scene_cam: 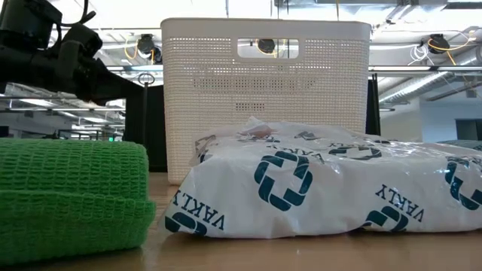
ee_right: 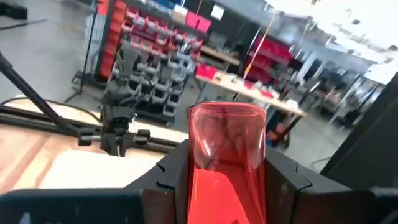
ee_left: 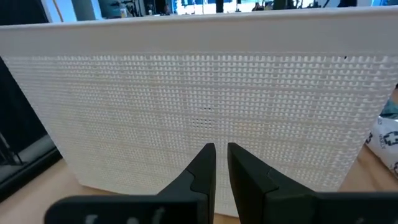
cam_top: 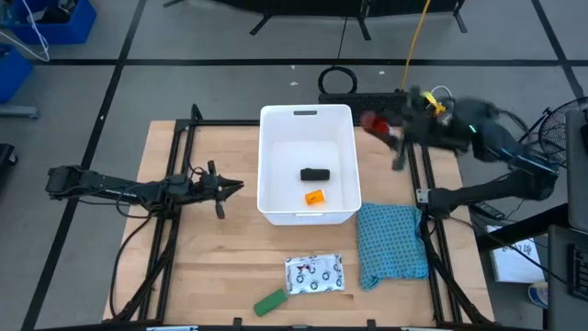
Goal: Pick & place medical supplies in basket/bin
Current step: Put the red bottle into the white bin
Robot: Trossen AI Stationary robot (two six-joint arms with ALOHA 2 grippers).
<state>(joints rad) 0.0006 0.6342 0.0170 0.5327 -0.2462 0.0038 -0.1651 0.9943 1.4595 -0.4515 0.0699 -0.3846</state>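
Note:
The white bin (cam_top: 308, 165) stands at the table's middle with a black item (cam_top: 315, 175) and an orange item (cam_top: 314, 197) inside. A white printed pouch (cam_top: 314, 274) and a green piece (cam_top: 270, 301) lie near the front edge. My right gripper (cam_top: 377, 124) is raised beside the bin's far right corner, shut on a red clear bottle (ee_right: 227, 155). My left gripper (cam_top: 237, 187) is shut and empty, level, just left of the bin's wall (ee_left: 205, 106). My right gripper pinches the red bottle between its two fingers (ee_right: 168, 174), one on each side of its body (ee_right: 205, 180). The bottle's round end (ee_right: 227, 115) sticks out past the fingertips. The bottle is lifted clear of the table, above the bin's far right corner.
A teal-blue textured cloth (cam_top: 392, 241) lies at the right, near the front. Dark frame rails (cam_top: 175, 211) run along both table sides. In the low view the pouch (scene_cam: 324, 184) and green piece (scene_cam: 71, 192) stand close before the bin (scene_cam: 263, 90).

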